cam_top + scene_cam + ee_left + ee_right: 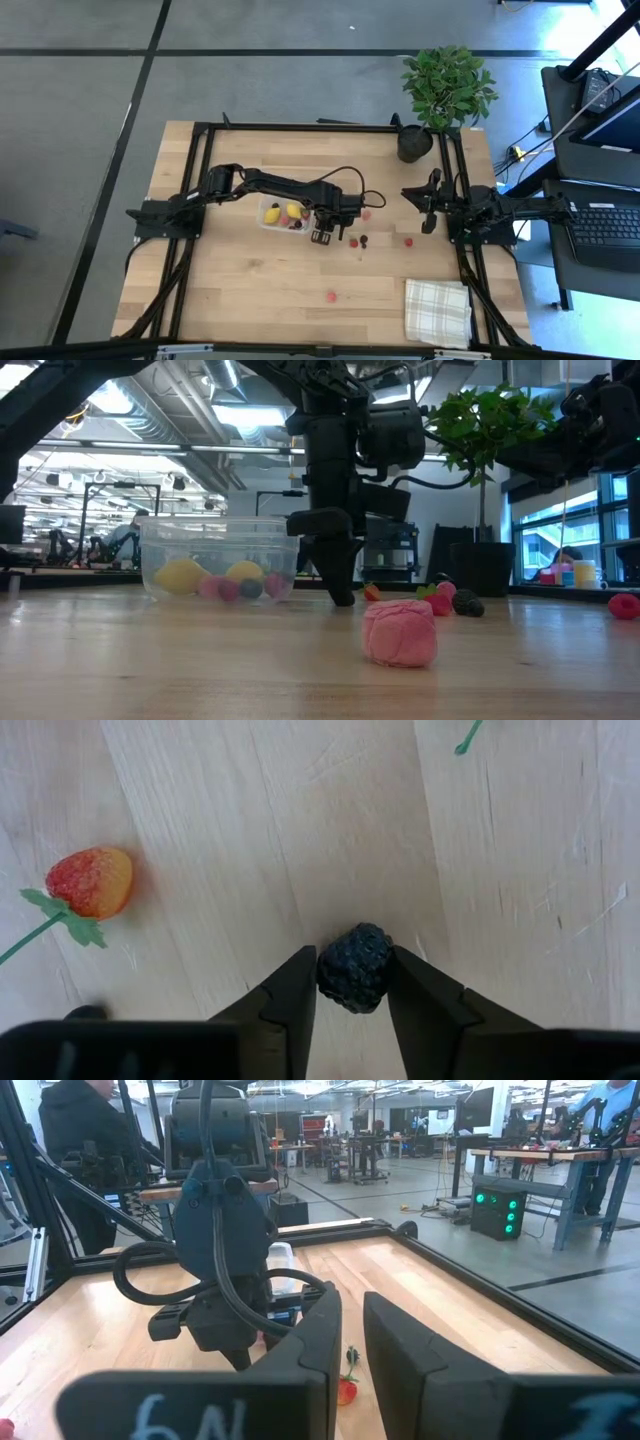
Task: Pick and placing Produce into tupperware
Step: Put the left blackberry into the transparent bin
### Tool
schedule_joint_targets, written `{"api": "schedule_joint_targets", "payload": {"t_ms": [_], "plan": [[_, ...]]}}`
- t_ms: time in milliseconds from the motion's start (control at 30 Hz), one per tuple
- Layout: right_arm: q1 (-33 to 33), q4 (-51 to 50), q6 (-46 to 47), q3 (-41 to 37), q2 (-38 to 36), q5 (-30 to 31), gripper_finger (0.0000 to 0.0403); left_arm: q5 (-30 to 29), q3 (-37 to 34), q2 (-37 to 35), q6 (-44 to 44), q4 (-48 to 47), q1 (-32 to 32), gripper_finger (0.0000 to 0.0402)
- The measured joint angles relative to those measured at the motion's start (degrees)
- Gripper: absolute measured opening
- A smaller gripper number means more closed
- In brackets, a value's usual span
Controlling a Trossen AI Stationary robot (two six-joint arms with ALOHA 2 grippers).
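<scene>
Now the left claw (352,982) pinches a dark berry (354,967) low on the surface just beside the tupperware (280,214), so lifting it over the rim seems next, while the right claw (429,205) waits nearly closed.

Both arms are matte black, built of 6 jointed, rounded segments with black cables looping along them. The left gripper (322,236) and right gripper (428,222) each carry 2 dark, wedge-shaped fingers (285,1005) with flat inner faces.
</scene>
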Motion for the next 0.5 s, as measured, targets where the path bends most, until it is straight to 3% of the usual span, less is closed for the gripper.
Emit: {"api": "schedule_joint_targets", "payload": {"t_ms": [500], "plan": [[0.0, 0.0, 0.0, 0.0, 0.0, 0.0, 0.0051, -0.2, 0.0, -0.1, -0.1, 0.0, 0.0, 0.0107]]}}
